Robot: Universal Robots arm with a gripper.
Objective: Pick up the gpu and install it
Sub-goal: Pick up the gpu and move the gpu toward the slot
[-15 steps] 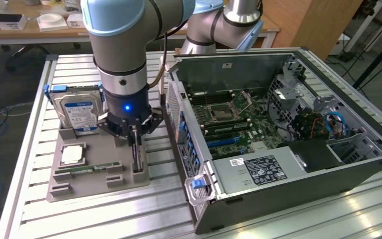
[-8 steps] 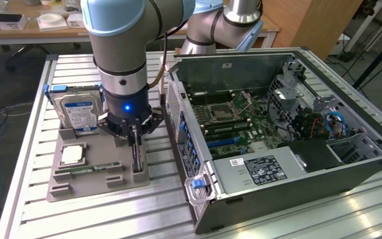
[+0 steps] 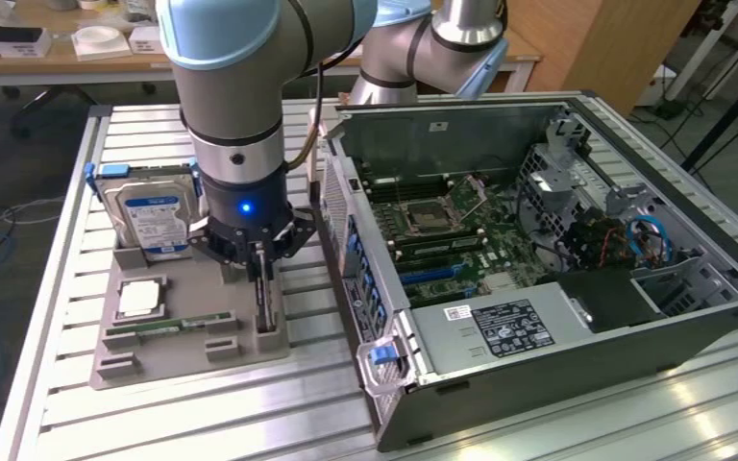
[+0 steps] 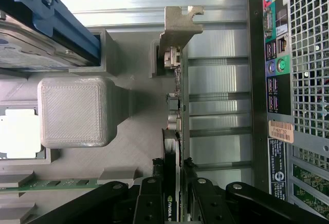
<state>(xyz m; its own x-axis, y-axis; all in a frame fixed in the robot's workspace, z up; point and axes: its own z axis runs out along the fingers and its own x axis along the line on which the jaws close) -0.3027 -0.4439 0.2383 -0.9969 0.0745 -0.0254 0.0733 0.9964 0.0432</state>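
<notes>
Pinching the gpu (image 4: 172, 142) from both sides, the claw (image 3: 261, 280) hangs over the grey tray (image 3: 184, 338) on the counter (image 3: 126, 423). The gpu stands on edge in a tray slot, beside the open computer case (image 3: 626, 336).

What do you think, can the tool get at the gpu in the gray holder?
Probably yes: the tool is down over the gpu, which stands on edge in the gray holder; the hard drive and computer case sit clear to either side.
</notes>
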